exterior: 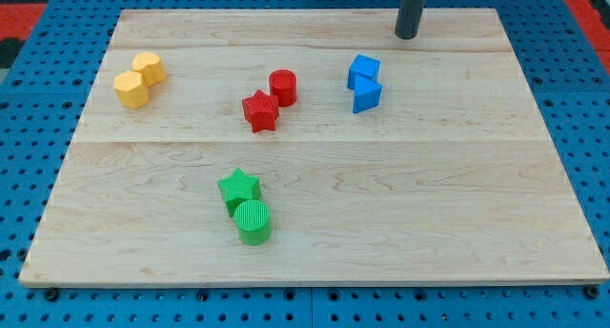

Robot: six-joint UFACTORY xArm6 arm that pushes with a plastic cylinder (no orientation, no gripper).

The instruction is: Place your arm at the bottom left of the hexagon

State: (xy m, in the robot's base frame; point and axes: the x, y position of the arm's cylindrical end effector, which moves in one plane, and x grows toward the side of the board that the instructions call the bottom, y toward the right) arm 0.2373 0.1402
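Two yellow blocks sit together near the board's upper left: a yellow hexagon and a second yellow block touching it above right, whose shape I cannot make out. My tip rests on the board near the top edge, right of centre, far to the right of the yellow blocks. It touches no block. The nearest blocks to the tip are a blue cube and a blue triangular block, a little below and to its left.
A red cylinder and a red star touch near the middle top. A green star and a green cylinder touch at lower centre. The wooden board lies on a blue pegboard.
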